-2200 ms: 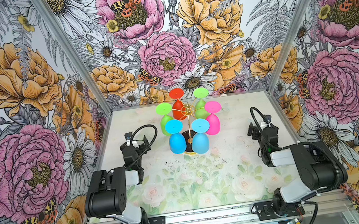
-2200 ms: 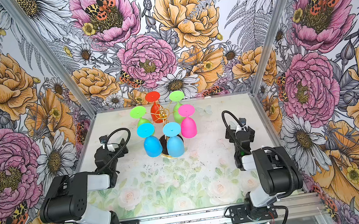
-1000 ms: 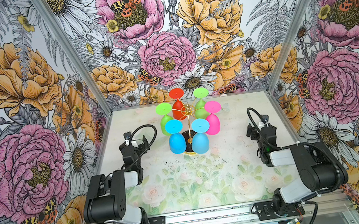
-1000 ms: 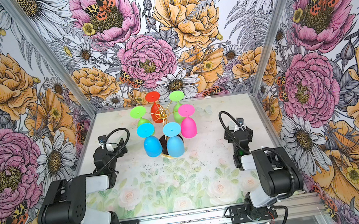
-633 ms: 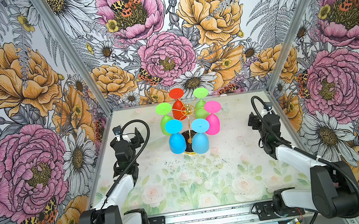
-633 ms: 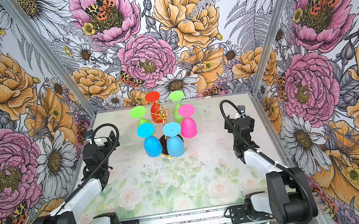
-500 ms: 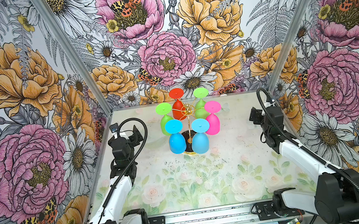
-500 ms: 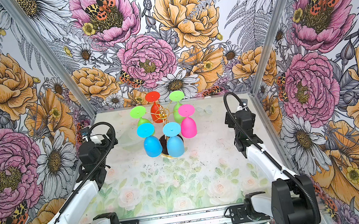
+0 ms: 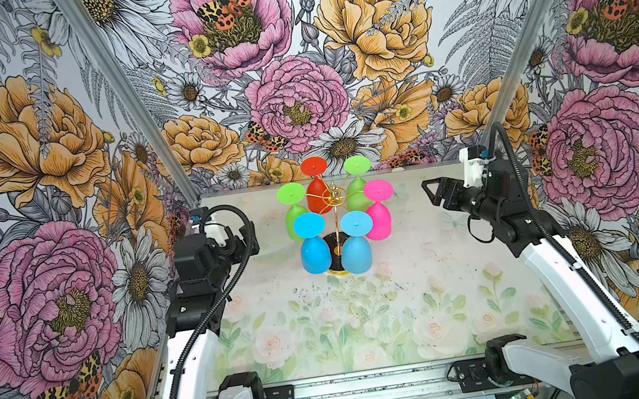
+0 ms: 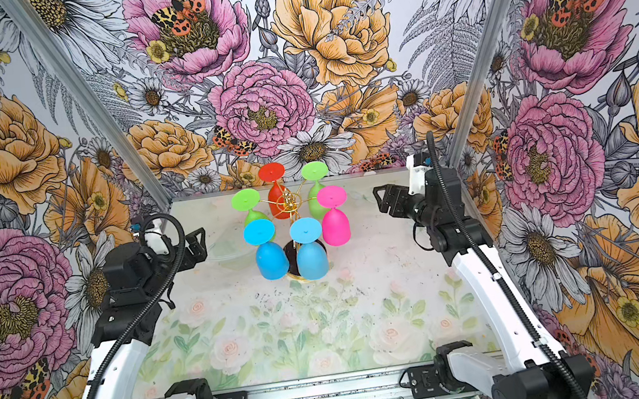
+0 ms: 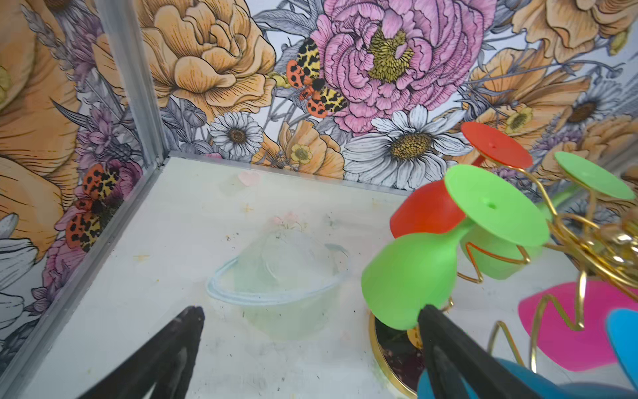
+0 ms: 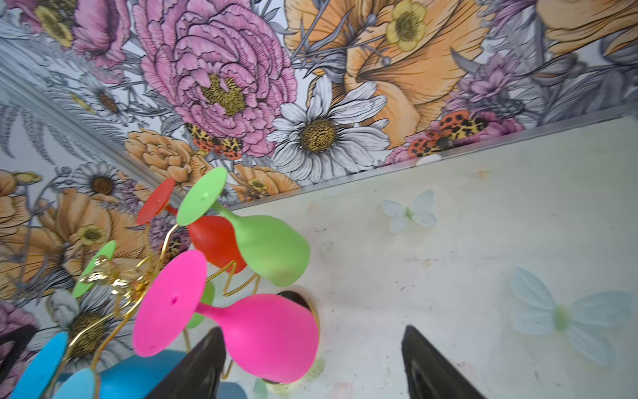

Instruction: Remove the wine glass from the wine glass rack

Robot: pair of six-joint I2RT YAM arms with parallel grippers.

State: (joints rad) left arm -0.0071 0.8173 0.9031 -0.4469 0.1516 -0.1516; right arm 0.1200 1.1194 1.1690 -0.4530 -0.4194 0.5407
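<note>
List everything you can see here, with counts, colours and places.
thin gold wire wine glass rack: one, gold, black base, table's far middle.
plastic wine glasses: six, two blue, two green, one red, one pink, hanging upside down on rack.
pale printed pattern: one, flat, on table left of rack.
floral-print table: one, pale, beneath everything.
left gripper: one, black, open, left of rack.
right gripper: one, black, open, right of rack.

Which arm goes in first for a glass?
Right, probably: its wrist view shows the pink glass partly in line with the open right claw; the green glass sits off-line from the left claw.
</note>
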